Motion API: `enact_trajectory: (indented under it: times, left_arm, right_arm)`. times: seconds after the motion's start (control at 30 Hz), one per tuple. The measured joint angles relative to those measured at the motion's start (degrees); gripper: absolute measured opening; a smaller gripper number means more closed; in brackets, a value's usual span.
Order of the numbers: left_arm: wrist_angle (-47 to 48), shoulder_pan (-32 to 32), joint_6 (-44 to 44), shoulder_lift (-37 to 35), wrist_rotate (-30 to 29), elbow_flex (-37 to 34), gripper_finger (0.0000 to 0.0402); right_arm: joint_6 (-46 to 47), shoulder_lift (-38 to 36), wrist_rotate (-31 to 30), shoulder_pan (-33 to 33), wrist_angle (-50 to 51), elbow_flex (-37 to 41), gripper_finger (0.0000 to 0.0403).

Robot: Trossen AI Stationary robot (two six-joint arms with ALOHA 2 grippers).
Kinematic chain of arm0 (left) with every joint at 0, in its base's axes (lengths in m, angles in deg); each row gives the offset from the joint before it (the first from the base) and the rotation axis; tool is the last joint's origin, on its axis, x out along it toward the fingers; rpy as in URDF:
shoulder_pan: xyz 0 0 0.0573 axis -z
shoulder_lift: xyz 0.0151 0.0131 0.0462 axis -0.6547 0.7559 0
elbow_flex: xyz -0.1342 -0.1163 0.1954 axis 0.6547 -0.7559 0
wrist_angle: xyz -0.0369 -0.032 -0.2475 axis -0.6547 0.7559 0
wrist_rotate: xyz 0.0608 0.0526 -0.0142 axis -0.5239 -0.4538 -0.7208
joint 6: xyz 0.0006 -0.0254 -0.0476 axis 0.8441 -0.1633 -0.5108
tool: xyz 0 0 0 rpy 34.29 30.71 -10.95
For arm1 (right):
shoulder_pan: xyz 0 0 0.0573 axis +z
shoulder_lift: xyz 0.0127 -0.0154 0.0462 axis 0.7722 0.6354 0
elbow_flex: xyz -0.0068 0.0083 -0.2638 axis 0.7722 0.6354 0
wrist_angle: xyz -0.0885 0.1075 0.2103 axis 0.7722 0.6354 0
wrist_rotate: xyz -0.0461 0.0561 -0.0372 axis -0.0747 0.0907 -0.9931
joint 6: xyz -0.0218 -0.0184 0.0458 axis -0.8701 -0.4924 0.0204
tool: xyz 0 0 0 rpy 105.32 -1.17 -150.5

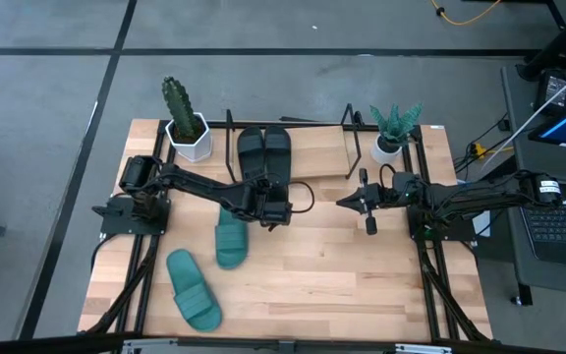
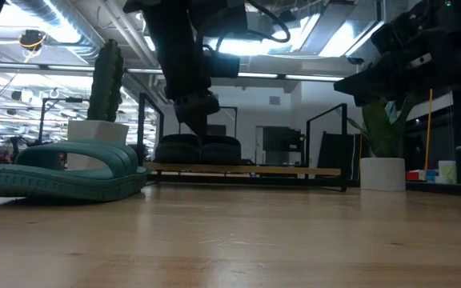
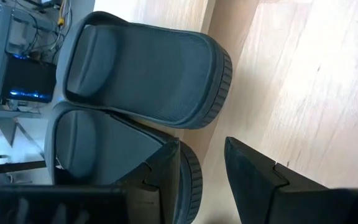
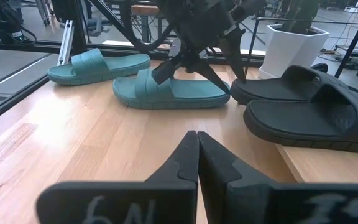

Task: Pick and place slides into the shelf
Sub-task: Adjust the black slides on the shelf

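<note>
Doing now: the left gripper (image 1: 272, 209) hangs over the front edge of the low black-rod shelf with the light wooden board (image 1: 324, 157). I think it is between slides, with a green one to fetch next.
Left hand: its two dark fingers are apart and nothing is between them. Bare wood and the heel edge of the nearer black slide show in the gap.
Black slides: the two black rubbery slides (image 1: 263, 149) lie side by side on the shelf board, just past the left fingers. One finger looks very close to the nearer slide. I cannot tell if it touches.
Near green slide: one teal-green rubbery slide (image 1: 231, 239) lies flat on the wooden table (image 1: 352, 280), just beside the left gripper, on the side away from the shelf.
Far green slide: the other teal-green slide (image 1: 194, 290) lies well apart, near the table's front corner on the left.
Right hand: the right gripper (image 1: 348, 202) waits over the table's right half, fingers pressed together and holding nothing.
How to do it well: lift up clear of the black slides first. Then go down on the near green slide, pinch its wide strap, and carry it to the bare part of the board beside the black pair.
Watch out: do not bump the black slides or the white pot with the cactus (image 1: 189, 138).
</note>
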Motion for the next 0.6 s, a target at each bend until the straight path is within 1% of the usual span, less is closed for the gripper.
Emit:
enact_trajectory:
  times: [0.17, 0.4, 0.5, 0.6]
  left_arm:
    - [0.68, 0.0, -0.14, 0.0, 0.29, 0.0, 0.0123]
    - [0.91, 0.0, -0.16, -0.02, -0.15, 0.0, 0.0182]
    - [0.91, 0.0, -0.13, -0.02, -0.19, 0.0, 0.0193]
    - [0.91, 0.0, 0.23, -0.02, -0.07, 0.0, 0.0195]
  right_arm:
    - [0.0, 0.0, -0.01, 0.0, 0.05, -0.01, 0.0005]
    - [0.0, 0.0, -0.02, 0.0, 0.07, -0.01, 0.0005]
    - [0.0, 0.0, 0.0, 0.0, 0.07, -0.01, 0.0005]
    - [0.0, 0.0, 0.0, 0.0, 0.07, -0.01, 0.0005]
